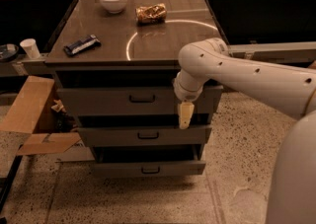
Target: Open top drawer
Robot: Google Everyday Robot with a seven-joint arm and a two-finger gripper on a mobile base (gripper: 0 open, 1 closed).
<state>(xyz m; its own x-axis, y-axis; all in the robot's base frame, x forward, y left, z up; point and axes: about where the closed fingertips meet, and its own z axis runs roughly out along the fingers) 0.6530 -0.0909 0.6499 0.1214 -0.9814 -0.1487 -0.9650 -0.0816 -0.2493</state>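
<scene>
Robot's claw (185,114) hangs pointing down before top drawer (94,101), right of its handle (142,98), tip near the middle drawer (113,136); can't tell if it's apart or together; risk imo: it's offset & low, so a grab could miss the handle or hook the wrong drawer; no legible writing; wrapper on the bar (82,45) on surface (168,40) too small to read.

The white jointed robot arm (256,75) runs off frame at 3 o'clock and covers the right end of the wide grey metal top drawer (98,102). Its cream tool (185,115) hangs at 4 o'clock from the small black pull handle (142,98). The flat brown cardboard sheet (27,107) is cut at 9 o'clock. Print on the dark wrapped snack bar (82,45) is too small to read
</scene>
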